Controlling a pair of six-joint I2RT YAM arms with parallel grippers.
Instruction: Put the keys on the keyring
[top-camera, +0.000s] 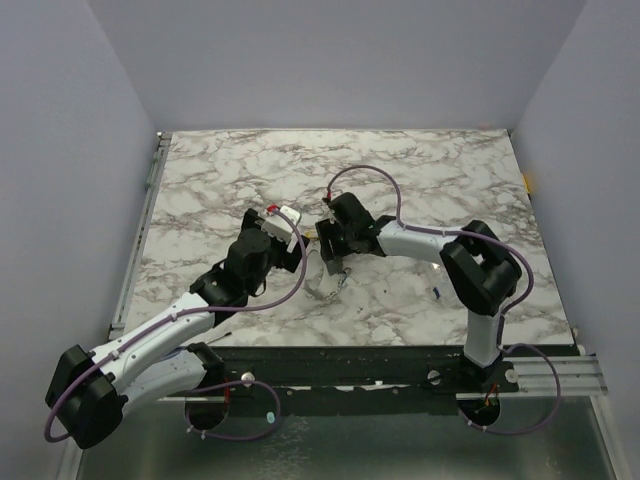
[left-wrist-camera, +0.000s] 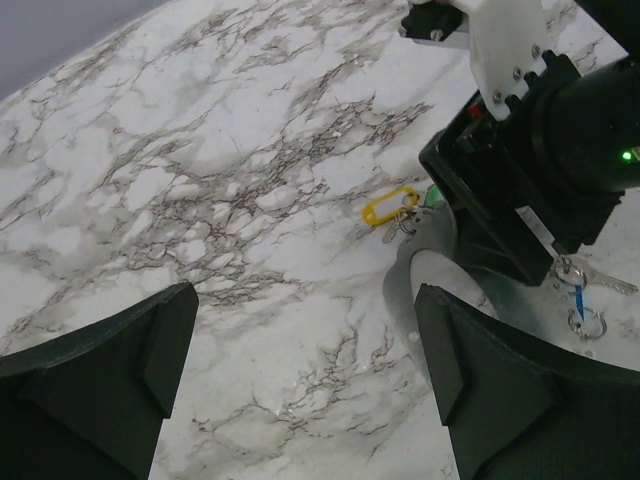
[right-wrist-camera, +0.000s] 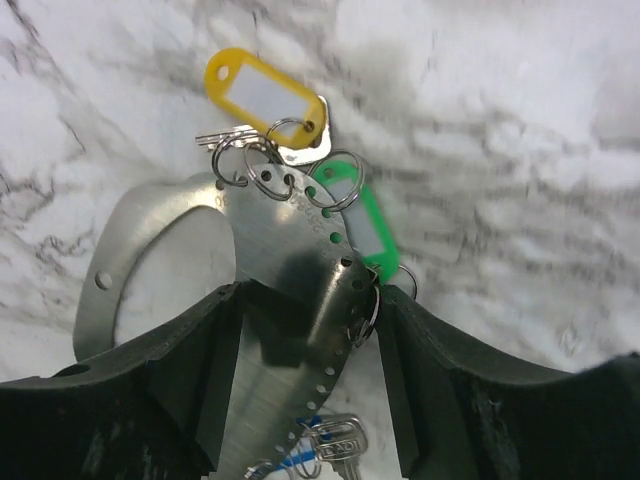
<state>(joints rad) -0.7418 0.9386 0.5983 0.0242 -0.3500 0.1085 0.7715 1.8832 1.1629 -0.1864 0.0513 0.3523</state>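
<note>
Keyring (right-wrist-camera: 270, 240): perforated steel band, between right gripper's part-open fingers; yellow-tagged key (right-wrist-camera: 262, 95), green-tagged key (right-wrist-camera: 365, 225) touching its edge. Left gripper (left-wrist-camera: 305, 320) agape, empty. Best held level, still, for threading.

- Table (top-camera: 420, 170): white marble pattern with grey, slightly brownish veins.
- Walls (top-camera: 330, 60): plain pale lilac-grey.
- Keyring (right-wrist-camera: 285, 250): brushed silver-grey metal, with a row of small dark holes along its edge.
- Yellow key (right-wrist-camera: 262, 92): bright yellow head with a white label window.
- Green key (right-wrist-camera: 358, 222): vivid green head with a pale insert.
- Blue key (left-wrist-camera: 578, 298): blue head on silver metal.
- Left arm (top-camera: 160, 335) and right arm (top-camera: 410, 240): white shells with black joints.
- Cables (top-camera: 365, 172): purple.
</note>
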